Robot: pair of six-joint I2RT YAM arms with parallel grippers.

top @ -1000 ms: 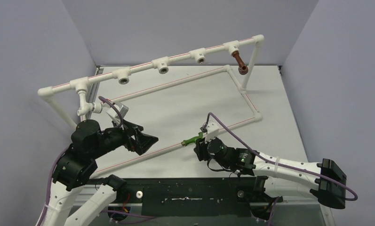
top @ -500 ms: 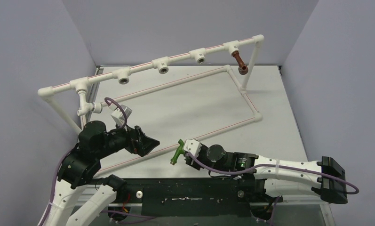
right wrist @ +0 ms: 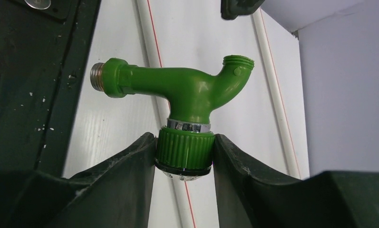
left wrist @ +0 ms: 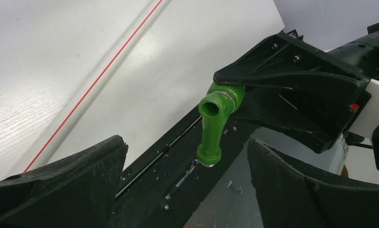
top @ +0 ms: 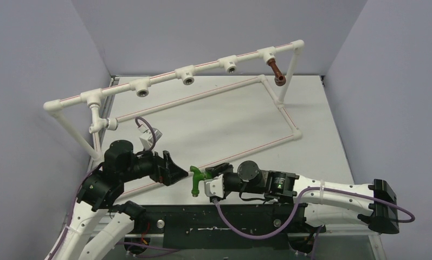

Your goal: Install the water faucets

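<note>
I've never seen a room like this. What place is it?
Probably a robot test booth: plain grey walls box in a white table, a white pipe frame stands on it, and the right gripper holds a green faucet.

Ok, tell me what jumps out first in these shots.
The bright green faucet stands out, pinched by its knob in the right gripper at the front of the table, facing the open left gripper. At the far right of the white pipe frame, a reddish-brown faucet already hangs from a socket.
</note>
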